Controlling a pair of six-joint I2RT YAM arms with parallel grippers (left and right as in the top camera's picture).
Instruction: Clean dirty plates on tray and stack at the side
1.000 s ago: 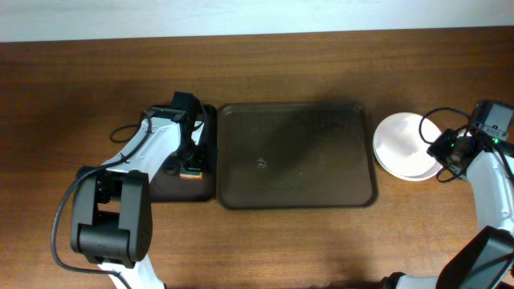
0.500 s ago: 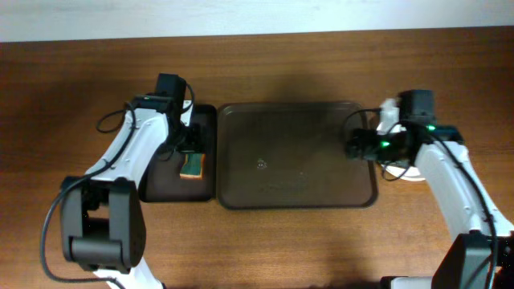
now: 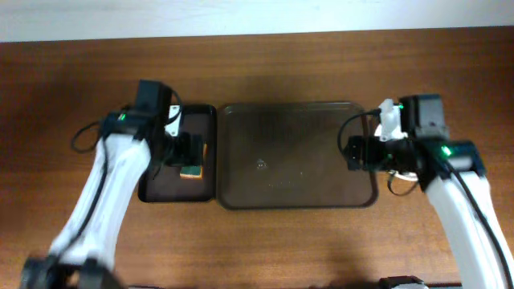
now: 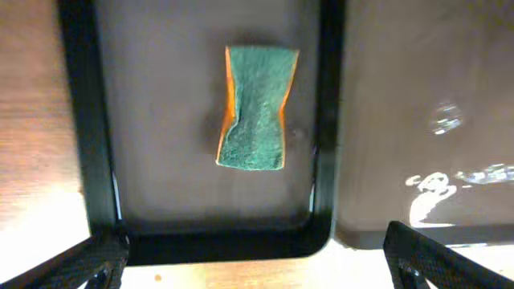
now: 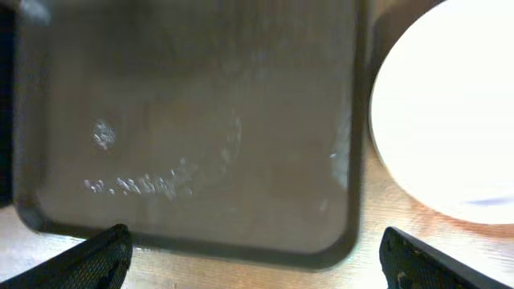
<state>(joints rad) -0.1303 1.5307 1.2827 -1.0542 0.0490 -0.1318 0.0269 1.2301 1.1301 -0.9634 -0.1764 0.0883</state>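
Note:
The large dark brown tray [image 3: 297,152] lies mid-table with no plate on it, only wet streaks [image 5: 161,185]. White plates [image 5: 450,112] sit on the wood just right of the tray [image 5: 193,96]; in the overhead view my right arm covers them. My right gripper [image 3: 357,152] [image 5: 257,265] hovers open and empty over the tray's right edge. Over the narrow tray, near its green-and-orange sponge [image 3: 191,170] [image 4: 255,108], my left gripper [image 3: 185,150] [image 4: 257,269] also stands open, holding nothing.
The narrow dark tray [image 3: 157,189] [image 4: 88,160] lies flush against the big tray's left side. Brown wooden tabletop [image 3: 265,241] surrounds both. A pale wall strip [image 3: 241,16] runs along the far edge.
My right arm swung left from the plates to the tray's right edge. My left arm rose off the sponge and drew back to the left; the sponge stayed put.

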